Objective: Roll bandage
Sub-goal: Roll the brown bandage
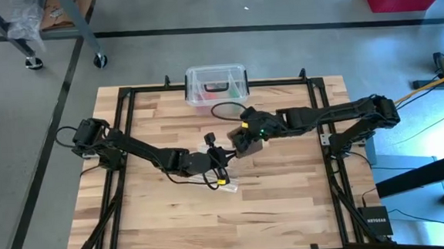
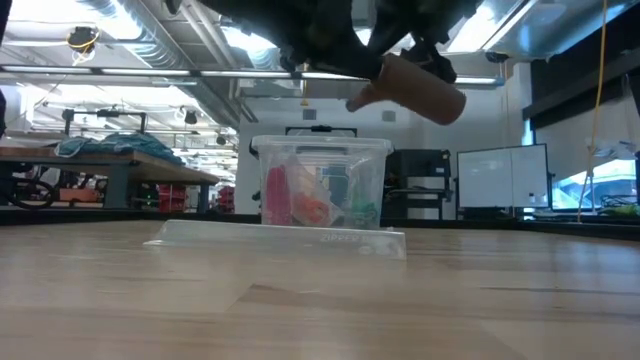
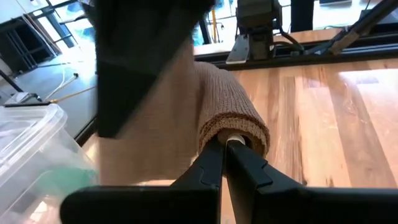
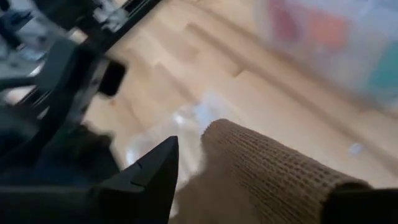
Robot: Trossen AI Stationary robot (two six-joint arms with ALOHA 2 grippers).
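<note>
The bandage point(image 2: 420, 90) is a brown roll held high above the table between both grippers; it also shows in the high view point(image 1: 254, 143) near the table's middle. My left gripper point(image 3: 225, 146) comes from the table's left and is shut on the roll's end. My right gripper point(image 4: 249, 186) comes from the right, and its two fingers stand either side of the roll's body point(image 4: 273, 171). A flat stretch of fabric point(image 3: 146, 134) runs off the roll beside a right finger point(image 3: 137, 62). My left gripper pinches the inner core at the roll's end point(image 3: 234, 138) between its two fingertips, which point along the roll's axis. The roll is lifted clear of the table and tilted. My right gripper spans the roll's outer layers across its width. One finger point(image 4: 357, 199) lies against the fabric, and the other finger point(image 4: 152, 177) is close by its other side. The roll hangs clear of the table.
A clear plastic box point(image 1: 216, 85) with coloured contents stands at the table's far middle. A clear flat plastic piece point(image 2: 285, 237) lies on the table in front of it. A small yellow tag shows on the left gripper. Bare wood lies toward the near edge.
</note>
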